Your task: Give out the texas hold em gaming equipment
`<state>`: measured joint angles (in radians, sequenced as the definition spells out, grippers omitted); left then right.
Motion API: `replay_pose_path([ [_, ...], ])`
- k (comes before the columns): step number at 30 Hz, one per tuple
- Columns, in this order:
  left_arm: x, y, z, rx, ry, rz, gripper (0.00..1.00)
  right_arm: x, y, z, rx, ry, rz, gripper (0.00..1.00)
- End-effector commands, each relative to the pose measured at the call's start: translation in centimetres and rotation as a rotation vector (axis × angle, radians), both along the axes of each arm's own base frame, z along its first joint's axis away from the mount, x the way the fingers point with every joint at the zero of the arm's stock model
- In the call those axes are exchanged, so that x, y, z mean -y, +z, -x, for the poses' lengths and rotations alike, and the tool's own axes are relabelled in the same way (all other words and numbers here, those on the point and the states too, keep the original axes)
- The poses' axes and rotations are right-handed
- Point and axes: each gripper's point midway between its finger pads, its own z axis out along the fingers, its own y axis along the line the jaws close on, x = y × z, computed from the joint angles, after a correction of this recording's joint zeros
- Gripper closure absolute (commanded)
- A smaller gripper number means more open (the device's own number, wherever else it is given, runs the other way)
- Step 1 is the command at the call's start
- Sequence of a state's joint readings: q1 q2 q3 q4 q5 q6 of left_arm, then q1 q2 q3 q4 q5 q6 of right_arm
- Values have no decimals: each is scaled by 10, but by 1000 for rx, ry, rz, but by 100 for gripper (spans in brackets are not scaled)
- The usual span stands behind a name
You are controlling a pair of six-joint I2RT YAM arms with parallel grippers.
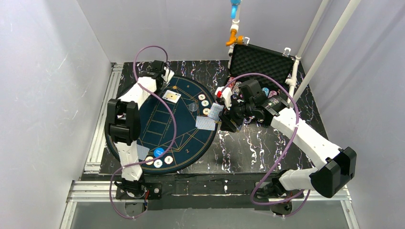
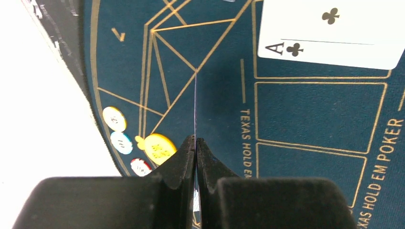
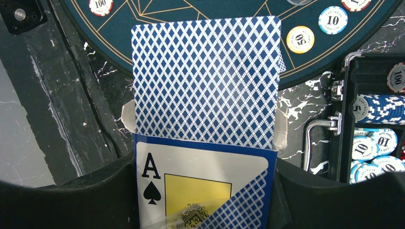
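Starting with the mat (image 2: 305, 109), our main worry is placement. The left gripper (image 2: 195, 141) has its jaws pressed fully together on a playing card (image 2: 195, 105), seen edge-on as a thin line over the felt. We cannot tell whether its far end touches down. Let go at an angle, it may flutter off its printed box or land on the ace of clubs (image 2: 329, 33) nearby. The right gripper (image 3: 205, 205), its fingers set wide, clamps the card box (image 3: 191, 162), and a blue-backed card (image 3: 205, 76) pokes well out. A tilt could let it slide free towards the poker chips (image 3: 300, 39) at the mat's edge. The left arm reaches to the mat's far side. The right arm extends leftward from beside the open case (image 1: 260, 62).
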<state>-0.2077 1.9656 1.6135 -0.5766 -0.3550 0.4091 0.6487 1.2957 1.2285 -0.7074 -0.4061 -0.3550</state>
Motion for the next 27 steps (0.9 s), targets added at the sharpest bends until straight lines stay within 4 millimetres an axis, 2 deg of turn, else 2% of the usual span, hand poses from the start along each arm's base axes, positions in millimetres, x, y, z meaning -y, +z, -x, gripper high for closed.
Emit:
replay_pose_path([
  [1,12,-14,1,-19,-29,-31,100,-3,16,-6,44,5,-32,99],
  [7,30,-38,7,-88,-14,-3,100,-2,15,-7,48,2,-28,99],
  [15,63,-59,27,-176,-39,48,100,-2,14,-6,50,3,-28,99],
  [21,71,-65,25,-185,-34,72,100,0,14,-5,50,2,-26,99],
  [25,77,-65,23,-194,-40,95,95,1,13,-5,49,1,-25,99],
  [27,80,-66,23,-202,-41,101,89,0,14,-5,51,2,-26,99],
])
